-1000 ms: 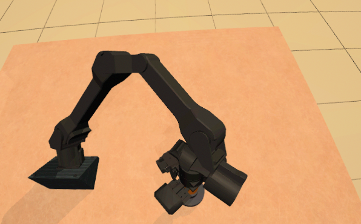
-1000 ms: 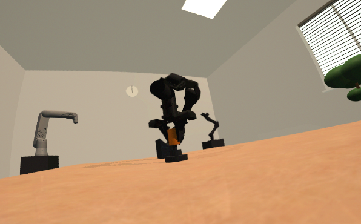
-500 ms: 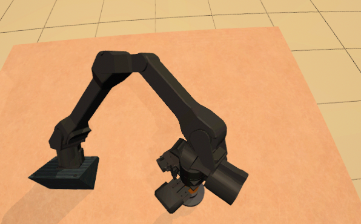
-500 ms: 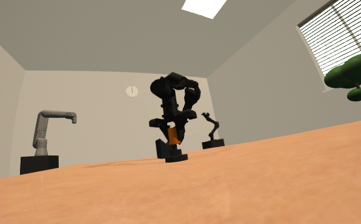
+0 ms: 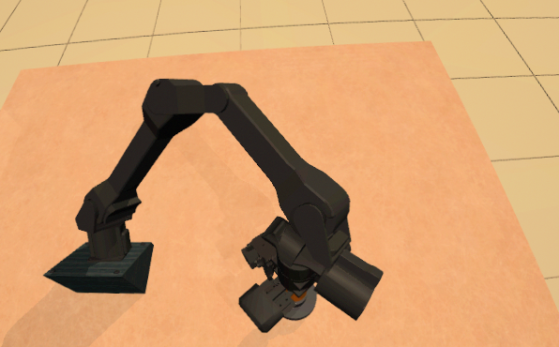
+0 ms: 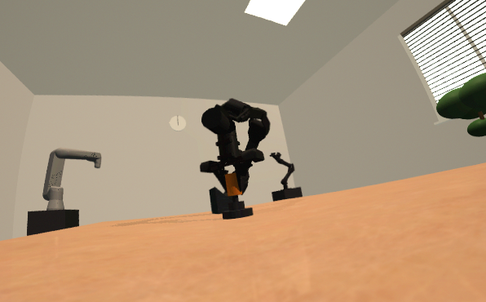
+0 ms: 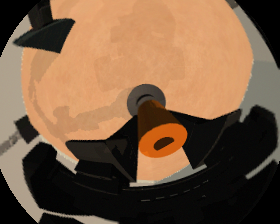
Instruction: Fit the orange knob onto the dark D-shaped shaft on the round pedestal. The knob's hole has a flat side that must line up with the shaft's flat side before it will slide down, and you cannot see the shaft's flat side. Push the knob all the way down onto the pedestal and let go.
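The orange knob (image 5: pixel 298 299) (image 6: pixel 232 184) (image 7: pixel 177 142) is held between the fingers of my gripper (image 6: pixel 235 188) (image 7: pixel 151 115), which is shut on it. In the wrist view the knob's top face shows a dark hole with a flat side. The round pedestal (image 5: pixel 306 311) (image 6: pixel 237 213) (image 7: pixel 133 99) stands on the table right below the knob. In the exterior view the knob leans slightly and sits above the pedestal, with a short dark piece of the shaft (image 6: pixel 236 199) showing under it. Whether the shaft's tip is inside the knob cannot be told. The shaft's flat side is hidden.
My arm's dark base block (image 5: pixel 108 277) (image 7: pixel 47 37) stands on the orange-tan table (image 5: pixel 394 117) to the left in the top view. Another grey arm (image 6: pixel 55 175) and a small dark arm (image 6: pixel 289 173) stand on blocks in the background.
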Available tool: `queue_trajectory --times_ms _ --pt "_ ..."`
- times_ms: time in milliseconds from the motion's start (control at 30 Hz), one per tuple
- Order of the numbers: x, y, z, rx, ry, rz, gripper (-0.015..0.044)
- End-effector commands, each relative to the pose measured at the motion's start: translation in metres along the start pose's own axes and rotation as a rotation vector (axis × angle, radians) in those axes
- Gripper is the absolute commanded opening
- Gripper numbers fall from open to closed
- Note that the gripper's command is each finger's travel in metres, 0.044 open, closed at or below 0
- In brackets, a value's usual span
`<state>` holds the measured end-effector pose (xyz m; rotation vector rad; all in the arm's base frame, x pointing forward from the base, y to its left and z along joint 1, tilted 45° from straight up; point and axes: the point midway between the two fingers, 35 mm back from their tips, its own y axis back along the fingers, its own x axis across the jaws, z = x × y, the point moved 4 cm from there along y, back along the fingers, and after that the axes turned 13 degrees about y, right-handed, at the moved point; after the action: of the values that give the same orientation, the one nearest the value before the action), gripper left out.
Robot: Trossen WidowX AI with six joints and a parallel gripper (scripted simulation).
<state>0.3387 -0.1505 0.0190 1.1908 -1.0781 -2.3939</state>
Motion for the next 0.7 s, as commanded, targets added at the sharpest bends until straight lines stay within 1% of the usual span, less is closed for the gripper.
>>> queue_trajectory --times_ms 0,667 --pt "0.0 0.0029 0.0013 0.005 0.004 0.003 0.0" --pt "-0.0011 0.0023 -0.0016 0.005 0.004 0.002 0.0"
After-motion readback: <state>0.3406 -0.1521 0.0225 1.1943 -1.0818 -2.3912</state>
